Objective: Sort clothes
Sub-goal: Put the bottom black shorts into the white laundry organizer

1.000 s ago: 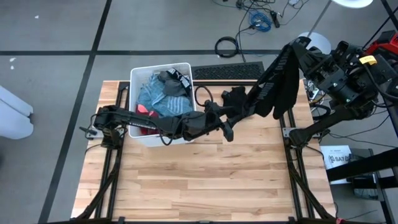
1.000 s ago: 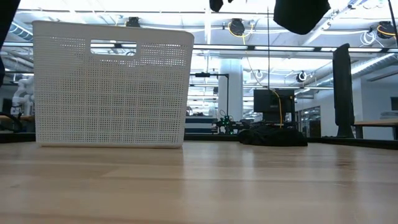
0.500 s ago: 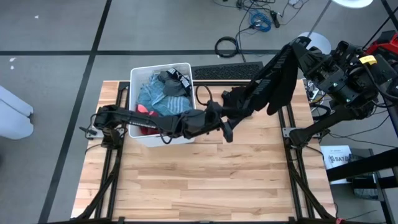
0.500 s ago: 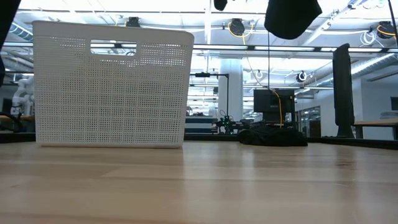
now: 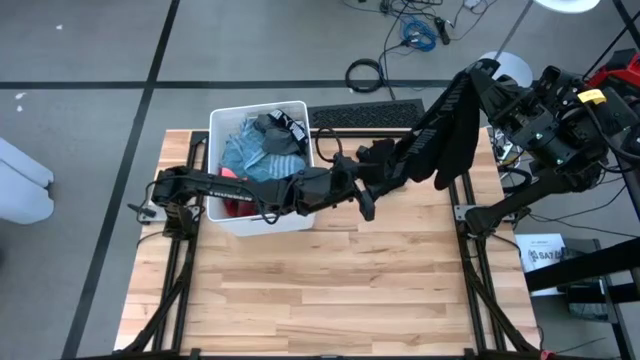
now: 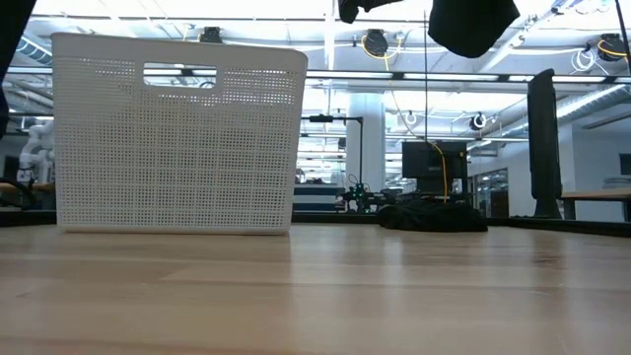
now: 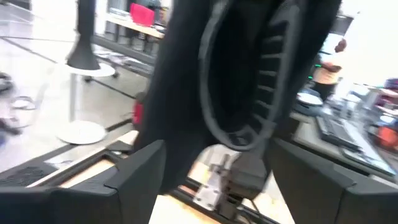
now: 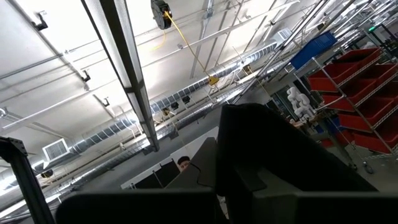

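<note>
The long black soft fabric garment [image 5: 447,130] hangs limp in the air over the table's far right part, pinched at its top by the right gripper [image 5: 478,75], whose jaws are pressed together on the cloth. It looks light and floppy, likely to swing and fold; a hold on a lower hanging edge would spread it. The left gripper [image 5: 368,205] waits just beside and below that hanging cloth with jaws spread wide, empty; in its wrist view the dark fabric seems to fill the gap ahead, though blur hides contact. Behind it, a small black heap [image 5: 378,152] lies on the wooden table [image 5: 330,290], and the white rectangular plastic bin [image 5: 262,222] holds the remaining clothes [image 5: 255,150].
</note>
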